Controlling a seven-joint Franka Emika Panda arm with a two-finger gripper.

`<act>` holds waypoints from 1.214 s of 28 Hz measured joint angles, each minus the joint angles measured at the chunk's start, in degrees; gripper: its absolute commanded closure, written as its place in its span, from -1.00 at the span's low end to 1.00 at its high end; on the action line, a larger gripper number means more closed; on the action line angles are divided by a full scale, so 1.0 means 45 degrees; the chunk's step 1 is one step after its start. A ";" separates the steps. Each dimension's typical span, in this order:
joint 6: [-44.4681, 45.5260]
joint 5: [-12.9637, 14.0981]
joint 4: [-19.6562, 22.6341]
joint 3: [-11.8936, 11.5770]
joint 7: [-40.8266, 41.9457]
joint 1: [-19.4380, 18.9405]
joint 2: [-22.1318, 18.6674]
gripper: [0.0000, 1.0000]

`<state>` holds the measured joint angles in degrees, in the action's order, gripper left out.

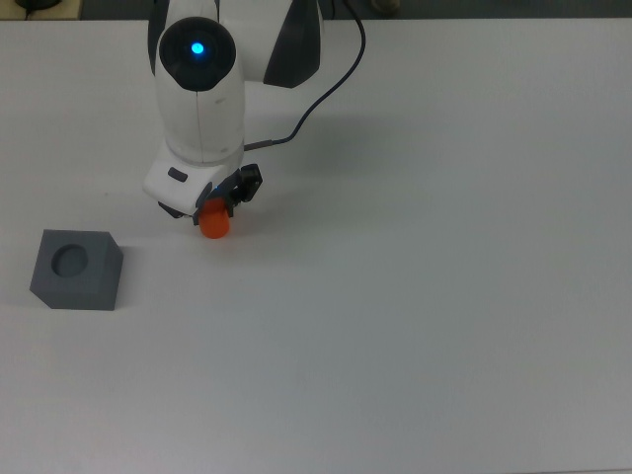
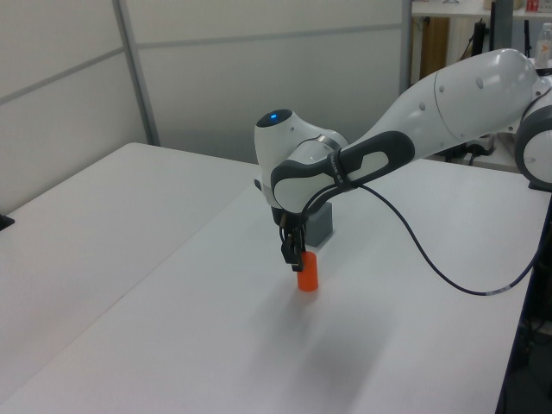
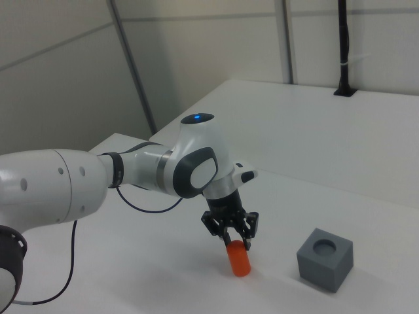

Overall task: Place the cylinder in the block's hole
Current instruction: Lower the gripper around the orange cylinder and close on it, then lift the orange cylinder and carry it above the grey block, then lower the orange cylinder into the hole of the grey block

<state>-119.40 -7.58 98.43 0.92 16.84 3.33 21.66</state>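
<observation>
The fingers (image 3: 230, 239) are closed on the top of the orange cylinder (image 3: 239, 259), gripping it. The gripper (image 1: 214, 204) points straight down from the white arm (image 2: 448, 103), whose wrist joint carries a blue light (image 1: 198, 47). The cylinder stands upright on the white bench (image 1: 415, 296). The grey block (image 1: 75, 270) sits well apart from it toward the top view's left, its round hole (image 1: 70, 260) facing up. A black cable (image 2: 431, 259) loops from the wrist back along the arm.
</observation>
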 measured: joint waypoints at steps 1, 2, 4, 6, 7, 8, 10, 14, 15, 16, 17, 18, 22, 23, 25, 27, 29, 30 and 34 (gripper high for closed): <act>0.0000 0.0000 -0.0004 -0.0009 0.0000 0.0007 0.0000 0.23; 0.0000 0.0000 -0.0021 -0.0023 -0.0001 0.0020 -0.0002 0.23; -0.0001 0.0000 -0.0086 -0.0037 -0.0014 0.0044 -0.0009 0.23; -0.0002 0.0001 -0.0218 -0.0069 -0.0054 0.0070 -0.0029 0.23; -0.0002 0.0001 -0.0303 -0.0095 -0.0095 0.0087 -0.0044 0.23; -0.0003 0.0001 -0.0453 -0.0156 -0.0141 0.0105 -0.0068 0.23; -0.0003 0.0035 -0.0671 -0.0266 -0.0211 0.0132 -0.0098 0.23; -0.0003 0.0372 -0.1251 -0.0668 -0.0352 0.0208 -0.0155 0.23; -0.0004 0.0483 -0.1375 -0.0786 -0.0352 0.0218 -0.0166 0.23; -0.0007 0.0637 -0.1508 -0.0935 -0.0354 0.0222 -0.0178 0.23; -0.0016 0.0793 -0.1641 -0.1094 -0.0354 0.0225 -0.0194 0.23; -0.0025 0.0973 -0.1790 -0.1260 -0.0354 0.0226 -0.0216 0.23; -0.0029 0.1646 -0.2299 -0.1922 -0.0348 0.0256 -0.0346 0.23; -0.0029 0.1708 -0.2364 -0.2037 -0.0348 0.0261 -0.0372 0.23; -0.0075 0.1792 -0.2452 -0.2274 -0.0348 0.0268 -0.0408 0.23; -0.0518 0.1868 -0.2489 -0.2411 -0.0350 0.0298 -0.0410 0.22; -0.1139 0.1941 -0.2491 -0.2469 -0.0351 0.0367 -0.0404 0.22; -0.1524 0.1972 -0.2491 -0.2490 -0.0351 0.0407 -0.0391 0.21; -0.2310 0.1986 -0.2489 -0.2532 -0.0357 0.0452 -0.0324 0.21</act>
<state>-129.80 1.36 87.23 -10.47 15.23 5.36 20.21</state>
